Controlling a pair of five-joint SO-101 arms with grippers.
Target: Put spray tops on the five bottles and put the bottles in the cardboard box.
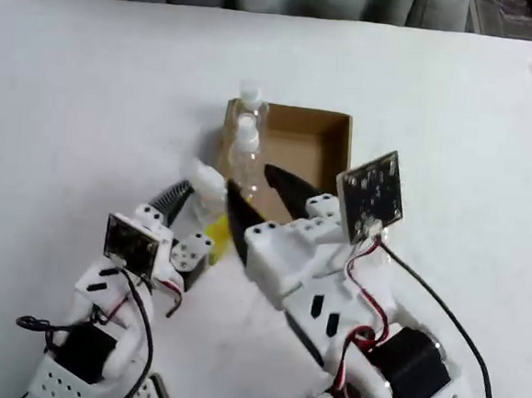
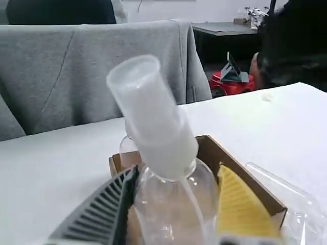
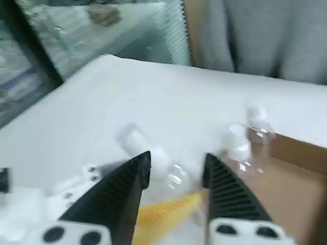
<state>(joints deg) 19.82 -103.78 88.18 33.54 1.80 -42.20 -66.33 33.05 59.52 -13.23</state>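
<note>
Left tool (image 2: 179,173): clamped on a clear plastic bottle (image 2: 173,204), grey finger (image 2: 104,212) on one side of the body and yellow finger (image 2: 240,206) on the other; the bottle is held off the vertical, just outside the near left corner of the cardboard box (image 1: 319,134); a spray top (image 2: 153,117) with a translucent cap sits on its neck and leans with it; whether the top is fully seated cannot be told.

Right tool (image 3: 177,159): black fingers apart, gripping nothing; in the high view it stands over the near edge of the box, one finger above the box floor, the other close beside the held bottle; contact between that finger and the bottle cannot be confirmed; in the right wrist view the held bottle and the yellow finger show through the gap between the black fingers.

Cardboard box: open, about the middle of the white counter (image 1: 91,84), well away from its left and right edges; two bottles stand upright inside along the left wall, each with a white spray top; one (image 1: 249,96) is in the far left corner, the other (image 1: 246,140) just nearer, close beside the first; the right part of the box floor is bare cardboard.

Both arm bases sit at the near edge of the counter, the left arm well to the left of the box, the right arm below its right half.
</note>
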